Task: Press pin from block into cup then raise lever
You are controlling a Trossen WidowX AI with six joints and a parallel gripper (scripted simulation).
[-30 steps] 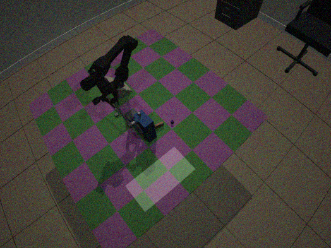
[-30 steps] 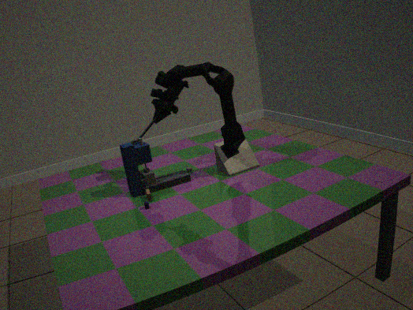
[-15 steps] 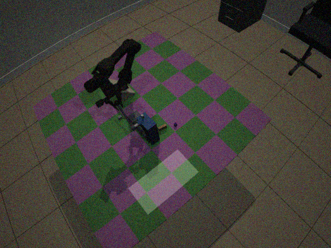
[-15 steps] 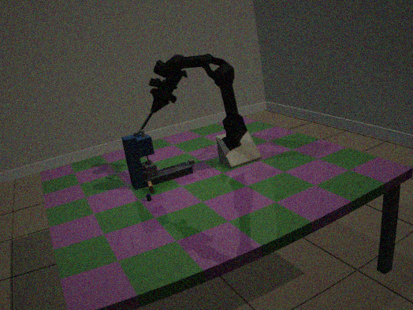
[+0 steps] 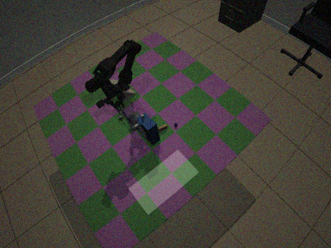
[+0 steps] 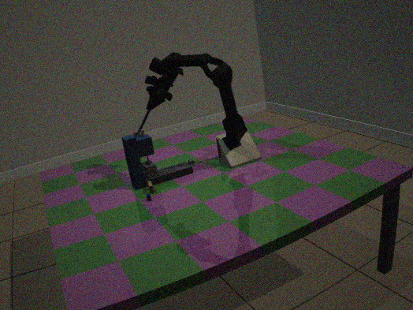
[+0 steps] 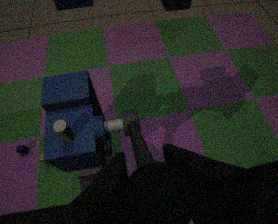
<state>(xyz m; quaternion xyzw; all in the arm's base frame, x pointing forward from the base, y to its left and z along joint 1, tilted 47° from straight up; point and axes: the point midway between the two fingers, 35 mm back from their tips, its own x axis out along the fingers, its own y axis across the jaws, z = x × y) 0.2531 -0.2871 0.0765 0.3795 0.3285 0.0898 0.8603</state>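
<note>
Blue press [image 5: 148, 125] [image 6: 138, 148] [image 7: 70, 130] on 1 green-and-purple checkered table [image 5: 196, 131] [image 6: 221, 215] [image 7: 135, 45], dim tiled room, office chair cut off well apart from press, claw [image 6: 139, 132] closed on a slim dark rod [image 6: 144, 121] [image 7: 141, 147] above press, probably the lever, block [image 6: 150, 169] low in press, pin indistinct.

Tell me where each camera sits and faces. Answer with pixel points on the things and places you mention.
Top: high above, angled down at the table; whole arm [image 5: 110, 65] [image 6: 190, 60] shows.
Exterior: beside the table, looking across it toward a wall corner; arm in profile.
Wrist: on the arm, looking down; dark gripper [image 5: 119, 105] [image 6: 149, 108] [image 7: 144, 155] along the bottom.
Top and exterior share the blue press [image 5: 147, 122] [image 6: 132, 164] [image 7: 66, 89].
</note>
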